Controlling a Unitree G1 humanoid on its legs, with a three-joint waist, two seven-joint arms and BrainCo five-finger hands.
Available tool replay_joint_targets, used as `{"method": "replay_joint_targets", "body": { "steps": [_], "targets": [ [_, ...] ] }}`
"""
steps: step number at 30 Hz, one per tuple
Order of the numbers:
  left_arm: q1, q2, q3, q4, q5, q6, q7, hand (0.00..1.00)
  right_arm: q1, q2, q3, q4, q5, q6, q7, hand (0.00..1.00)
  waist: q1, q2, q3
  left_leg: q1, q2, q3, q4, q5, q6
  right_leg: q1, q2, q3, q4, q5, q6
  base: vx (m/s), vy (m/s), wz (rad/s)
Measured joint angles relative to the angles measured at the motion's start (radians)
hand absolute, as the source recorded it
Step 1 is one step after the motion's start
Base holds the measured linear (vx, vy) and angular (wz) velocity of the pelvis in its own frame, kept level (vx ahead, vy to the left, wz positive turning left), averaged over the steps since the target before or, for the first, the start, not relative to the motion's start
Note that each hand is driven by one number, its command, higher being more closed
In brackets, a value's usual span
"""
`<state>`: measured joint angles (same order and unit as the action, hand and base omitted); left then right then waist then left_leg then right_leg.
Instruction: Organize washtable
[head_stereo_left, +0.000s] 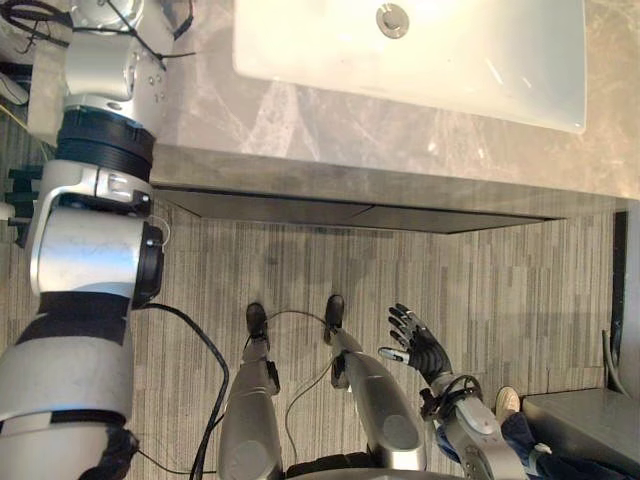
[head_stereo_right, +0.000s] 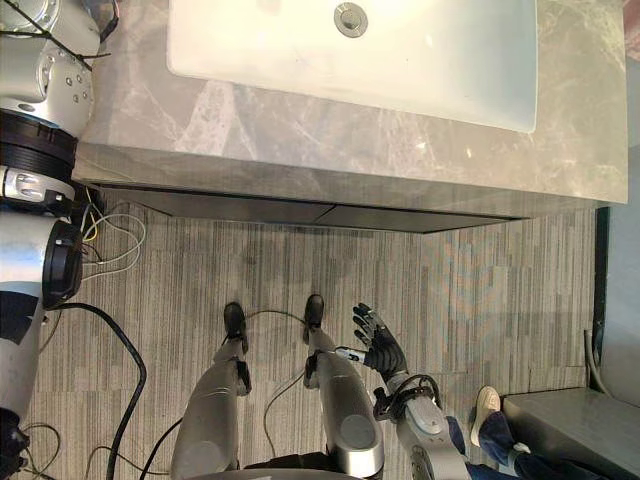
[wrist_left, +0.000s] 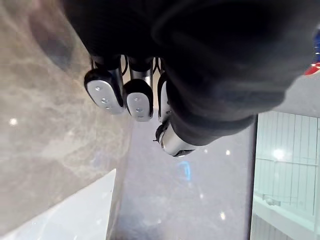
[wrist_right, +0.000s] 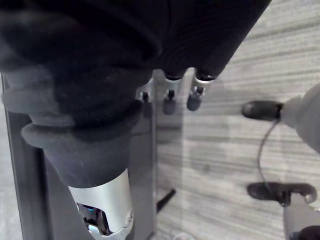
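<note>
At the countertop's left edge the left hand is held above the marble near a corner of the sink. Nothing is seen in its hold, and whether it is spread or closed cannot be told. The marble around the sink is seen bare, so the tidying is judged either nearly done or left for things out of sight. The right hand hangs low over the floor, spread wide and empty.

Washroom: marble counter; basin
</note>
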<state>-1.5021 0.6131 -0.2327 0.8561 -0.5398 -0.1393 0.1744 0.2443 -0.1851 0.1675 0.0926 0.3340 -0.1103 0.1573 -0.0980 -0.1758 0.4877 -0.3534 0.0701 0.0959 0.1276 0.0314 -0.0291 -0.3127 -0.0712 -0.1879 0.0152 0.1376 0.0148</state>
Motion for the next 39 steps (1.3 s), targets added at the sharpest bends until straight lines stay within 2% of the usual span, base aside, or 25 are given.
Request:
{"method": "replay_joint_targets", "body": {
  "steps": [7,10,13,15,16,18,20,21,26,27,28,31,33,36,39],
  "targets": [
    [0.007,-0.021,0.003,-0.005,-0.001,-0.001,0.000,1.00,0.000,0.000,-0.003,0.000,0.000,0.000,-0.002,0.00,0.001,0.002,0.001,-0.001,-0.001,-0.003,0.000,0.000,0.000,0.001,0.000,-0.002,-0.002,0.000,0.000,0.00,0.000,0.01],
    [0.093,-0.061,0.008,-0.133,-0.014,-0.003,0.000,1.00,0.000,0.006,0.002,0.000,-0.001,0.000,-0.003,0.00,0.006,0.018,0.008,0.012,-0.005,-0.009,-0.001,0.000,0.000,0.019,-0.003,-0.006,-0.004,0.000,0.000,0.00,0.003,0.08],
    [0.247,-0.146,0.009,-0.311,-0.019,-0.021,0.000,1.00,-0.002,0.018,0.008,0.000,0.000,0.001,-0.005,0.00,0.029,0.047,0.003,0.046,-0.010,-0.010,-0.018,0.000,0.000,0.050,-0.005,-0.008,-0.014,-0.002,0.002,0.00,0.006,0.01],
    [0.412,-0.221,0.008,-0.451,-0.020,-0.039,-0.009,1.00,-0.005,0.022,0.003,0.002,0.000,0.001,-0.007,0.00,0.036,0.096,-0.036,0.062,-0.017,-0.009,-0.045,0.001,0.001,0.057,-0.011,-0.012,-0.018,-0.006,0.007,0.04,0.029,0.05],
    [0.462,-0.233,0.009,-0.489,-0.020,-0.043,-0.018,1.00,-0.009,0.023,0.001,0.003,0.000,0.002,-0.008,0.00,0.037,0.111,-0.045,0.073,-0.019,-0.009,-0.057,0.002,0.001,0.064,-0.012,-0.012,-0.019,-0.007,0.008,0.10,0.038,-0.04],
    [0.702,-0.270,0.007,-0.632,-0.042,-0.048,-0.049,1.00,-0.019,0.030,-0.019,0.015,0.000,0.003,-0.022,0.00,0.054,0.163,-0.101,0.121,-0.023,0.006,-0.090,0.002,0.002,0.089,-0.015,-0.001,-0.021,-0.018,0.023,0.11,0.024,-0.18],
    [0.894,-0.302,0.008,-0.715,-0.075,-0.057,-0.093,1.00,-0.020,0.041,-0.056,0.027,0.001,0.004,-0.026,0.00,0.059,0.192,-0.147,0.159,-0.023,0.011,-0.113,0.002,0.002,0.119,-0.014,0.000,-0.025,-0.030,0.026,0.15,0.004,-0.04],
    [1.017,-0.314,0.011,-0.778,-0.089,-0.063,-0.115,1.00,-0.019,0.052,-0.090,0.033,0.002,0.004,-0.028,0.00,0.063,0.201,-0.185,0.177,-0.022,0.016,-0.124,0.002,0.001,0.133,-0.013,0.001,-0.030,-0.038,0.029,0.14,-0.002,0.03],
    [1.402,-0.405,0.103,-0.920,-0.138,-0.058,-0.177,1.00,-0.019,0.074,-0.215,0.040,0.011,0.004,-0.050,0.00,0.081,0.212,-0.266,0.285,-0.022,0.034,-0.176,0.001,0.001,0.211,-0.008,0.011,-0.039,-0.061,0.038,0.10,-0.006,-0.09],
    [1.494,-0.434,0.129,-0.926,-0.139,-0.050,-0.181,0.00,-0.016,0.088,-0.251,0.040,0.011,0.004,-0.052,0.00,0.082,0.217,-0.281,0.312,-0.022,0.039,-0.188,0.000,0.002,0.229,-0.007,0.013,-0.037,-0.067,0.038,0.06,0.013,-0.09],
    [1.606,-0.471,0.147,-0.927,-0.139,-0.035,-0.196,0.00,-0.001,0.103,-0.287,0.039,0.019,0.004,-0.054,0.00,0.082,0.226,-0.298,0.341,-0.023,0.042,-0.196,-0.005,0.006,0.253,-0.008,0.015,-0.037,-0.074,0.041,0.05,0.016,-0.07],
    [1.753,-0.533,0.150,-0.929,-0.137,-0.018,-0.210,0.00,0.054,0.123,-0.322,0.039,0.020,0.004,-0.053,0.00,0.083,0.237,-0.327,0.372,-0.026,0.042,-0.197,-0.015,0.009,0.283,-0.012,0.014,-0.036,-0.085,0.050,0.03,0.010,0.00],
    [1.881,-0.591,0.145,-0.923,-0.140,0.002,-0.255,0.00,0.136,0.146,-0.337,0.039,0.019,0.005,-0.051,0.00,0.083,0.247,-0.356,0.397,-0.029,0.041,-0.197,-0.023,0.008,0.311,-0.016,0.010,-0.038,-0.093,0.051,0.03,0.017,0.03],
    [1.939,-0.609,0.113,-0.855,-0.127,0.015,-0.299,0.00,0.221,0.170,-0.335,0.045,0.018,0.009,-0.043,0.00,0.083,0.257,-0.383,0.414,-0.030,0.038,-0.196,-0.027,0.005,0.333,-0.017,0.005,-0.042,-0.097,0.053,0.01,0.005,0.04],
    [1.937,-0.608,0.093,-0.715,-0.072,0.022,-0.325,0.00,0.242,0.173,-0.310,0.088,0.016,0.010,-0.023,0.00,0.077,0.252,-0.406,0.427,-0.026,0.033,-0.193,-0.030,0.000,0.346,-0.013,0.004,-0.053,-0.094,0.052,-0.03,-0.013,-0.01]
  ]
}}
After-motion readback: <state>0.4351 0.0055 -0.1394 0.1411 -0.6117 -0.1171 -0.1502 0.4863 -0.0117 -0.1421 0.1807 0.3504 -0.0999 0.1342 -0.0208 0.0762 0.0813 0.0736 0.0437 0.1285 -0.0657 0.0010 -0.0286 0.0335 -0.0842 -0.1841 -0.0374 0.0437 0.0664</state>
